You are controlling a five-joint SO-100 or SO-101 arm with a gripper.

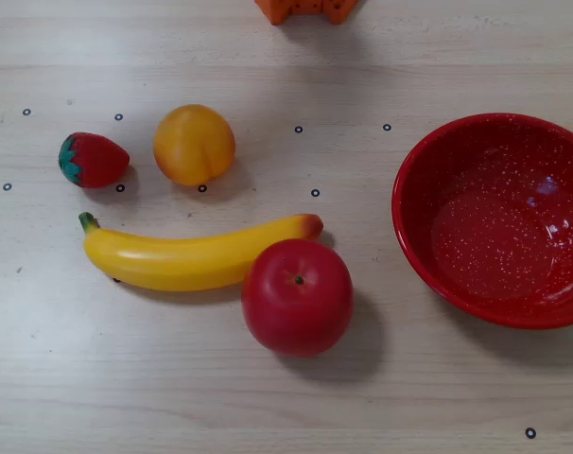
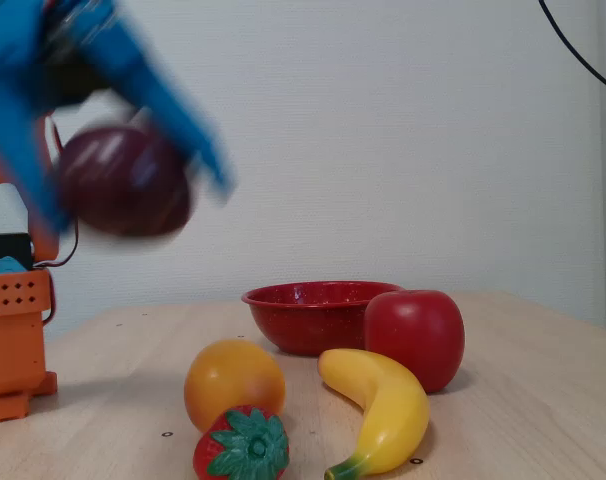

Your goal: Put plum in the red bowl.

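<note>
In the fixed view my blue gripper (image 2: 133, 205) is high above the table at the upper left, blurred, and shut on the dark purple-maroon plum (image 2: 123, 180). Only a dark edge of the plum shows in the overhead view, at the top left corner. The red bowl (image 1: 499, 218) with white speckles stands empty at the right of the overhead view. In the fixed view the red bowl (image 2: 303, 315) sits at the back centre of the table, lower than the gripper and to its right.
A red apple (image 1: 297, 296), a yellow banana (image 1: 187, 258), an orange (image 1: 194, 144) and a strawberry (image 1: 93, 160) lie on the wooden table left of the bowl. The orange arm base (image 2: 13, 340) stands at the left of the fixed view.
</note>
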